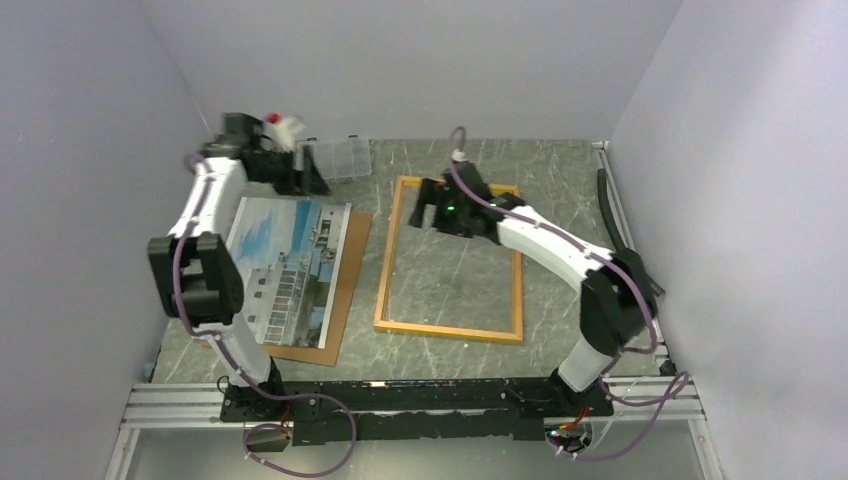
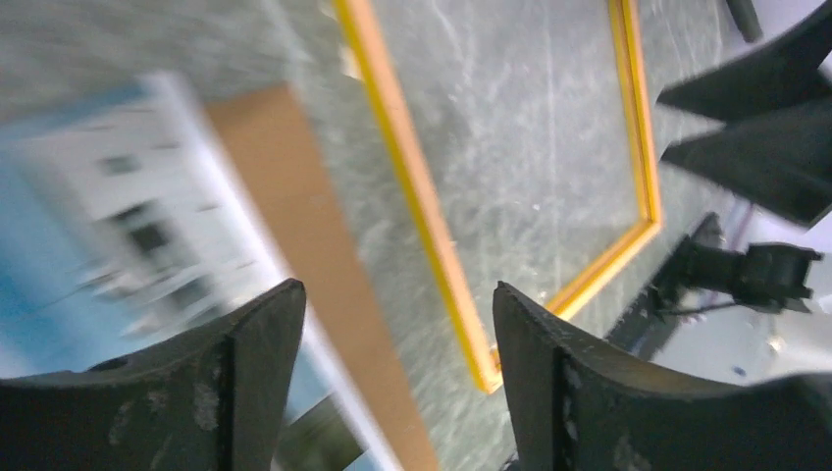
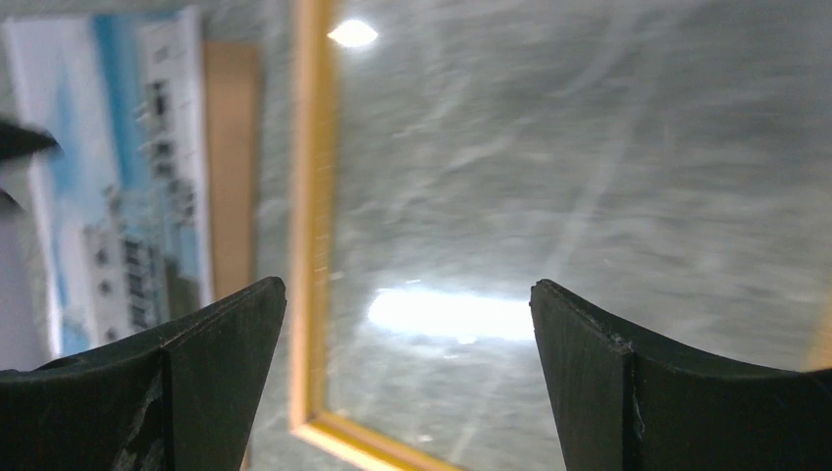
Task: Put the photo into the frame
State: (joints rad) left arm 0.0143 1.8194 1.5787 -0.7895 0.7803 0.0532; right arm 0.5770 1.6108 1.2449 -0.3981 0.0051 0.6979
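Yellow-orange frame (image 1: pixel 450 331): lay flat on the grey marbled desk (image 1: pixel 560 180), nothing in its opening; bare desk showed through.
Glare: a bright patch sat inside the opening in the right wrist view; whether a pane was fitted could not be told.
Photo (image 1: pixel 285 265): lay face up at 9 o'clock of the frame, near it but not touching, resting slightly askew on the brown backing board (image 1: pixel 348 270).
Left fingers (image 2: pixel 245 383): spread, nothing between them; held above the desk past the photo's 12 o'clock edge, close to the clear compartment box (image 1: pixel 340 158).
Right fingers (image 3: pixel 211 383): spread wide, gripping nothing; poised over the frame's 12 o'clock rail, toward its 11 o'clock corner.
Progress, judged: early; the photo was not yet lifted and the frame was not yet loaded.
Step in hand, judged: taking hold of the photo.
Method advised: approach the print low at one edge, since a thin sheet lying flat offers no purchase from above. Pinch the print alone, not the board beneath. Carry it level toward 3 o'clock and square its corners to the rails before letting go.
Support advised: right fingers to steady a rail so the frame does not slide.
Risk, judged: creasing the print, or dragging the board along with it.
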